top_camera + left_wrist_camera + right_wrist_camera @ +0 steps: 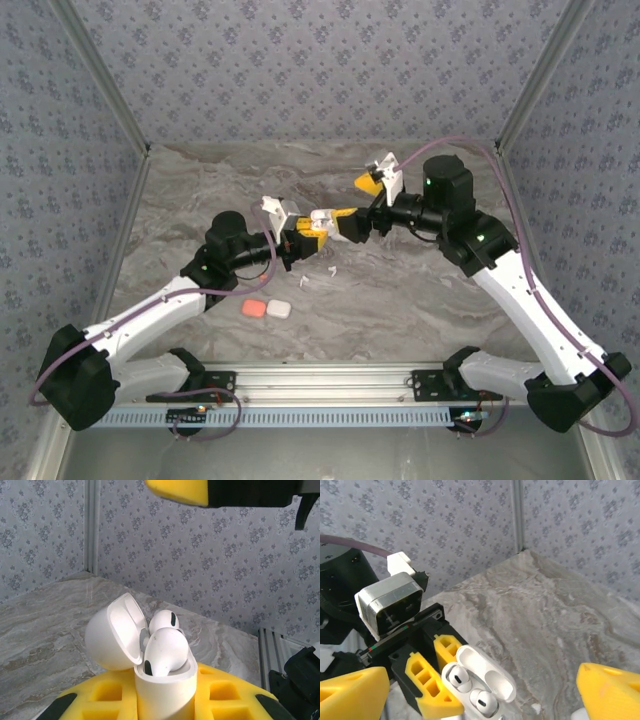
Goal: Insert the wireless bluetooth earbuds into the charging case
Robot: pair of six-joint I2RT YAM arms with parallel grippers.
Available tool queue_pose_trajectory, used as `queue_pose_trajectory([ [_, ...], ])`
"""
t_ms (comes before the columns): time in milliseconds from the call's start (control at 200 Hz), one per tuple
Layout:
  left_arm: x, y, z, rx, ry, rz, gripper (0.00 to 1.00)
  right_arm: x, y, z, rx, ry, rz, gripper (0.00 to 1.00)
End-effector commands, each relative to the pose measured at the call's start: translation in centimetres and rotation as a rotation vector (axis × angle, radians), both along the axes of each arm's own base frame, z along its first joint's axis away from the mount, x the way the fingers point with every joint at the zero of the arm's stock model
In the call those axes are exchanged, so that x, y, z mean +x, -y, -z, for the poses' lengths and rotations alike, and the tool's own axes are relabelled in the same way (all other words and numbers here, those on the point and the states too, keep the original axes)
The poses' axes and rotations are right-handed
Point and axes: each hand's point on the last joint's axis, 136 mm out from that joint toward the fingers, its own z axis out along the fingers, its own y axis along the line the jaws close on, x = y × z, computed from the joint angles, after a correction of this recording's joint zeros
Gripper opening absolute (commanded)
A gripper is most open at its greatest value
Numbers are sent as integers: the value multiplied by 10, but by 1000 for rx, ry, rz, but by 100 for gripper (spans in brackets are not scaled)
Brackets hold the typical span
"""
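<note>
Closest to the viewer runs the aluminium base rail [320, 385], with both arm bases bolted to it. Beyond it on the marble table top [420, 300] lie a closed coral case [255, 308] and a closed white case [279, 309], touching side by side. Two small white pieces [305, 283], probably loose earbuds, lie just past them.

**Grip state.** The left gripper [165, 705] is clenched on the lower body of the white charging case [165, 687] and holds it upright above mid-table. The lid [112, 632] is hinged open. The right gripper [480, 697] stands fully spread and grasps nothing, with its yellow fingertips [355, 692] well to either side of the case.

**Task items.** Two white earbuds occupy the case wells, the near earbud [167, 652] and the far earbud [164, 620]. The near one appears to sit slightly proud of the rim.

**Procedure (judgement).** Insertion looks nearly complete.
1. Move the right gripper in to the case.
2. Keep both fingers clear of the lid and of the left wrist camera [390, 602].
3. Confirm that both earbuds sit flush before closing the lid.

**Clearance.** The grippers are close together, so sideways movement is restricted. Open table lies toward the back wall [320, 70] and to the right. The corner post [517, 515] marks the edge of that space.
</note>
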Motion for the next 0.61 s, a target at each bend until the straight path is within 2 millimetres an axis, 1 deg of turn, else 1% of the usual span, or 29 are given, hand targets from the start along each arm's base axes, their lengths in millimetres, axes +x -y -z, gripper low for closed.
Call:
queue_pose_trajectory([
  [0, -8, 2, -35, -67, 92, 35, 0, -15, -9, 11, 60, -177, -127, 100],
  [80, -8, 2, -35, -65, 90, 36, 0, -18, -15, 16, 73, -234, -175, 100],
  [155, -8, 2, -34, -64, 88, 35, 0, -16, -19, 23, 76, -281, -192, 100],
  [290, -8, 2, -33, -64, 86, 35, 0, -13, -25, 32, 70, -334, -208, 100],
  [480, -8, 2, -33, -63, 85, 34, 0, -17, -34, 43, 40, -397, -253, 100],
  [605, -7, 2, -32, -59, 80, 30, 0, -21, -36, 42, 45, -401, -280, 100],
])
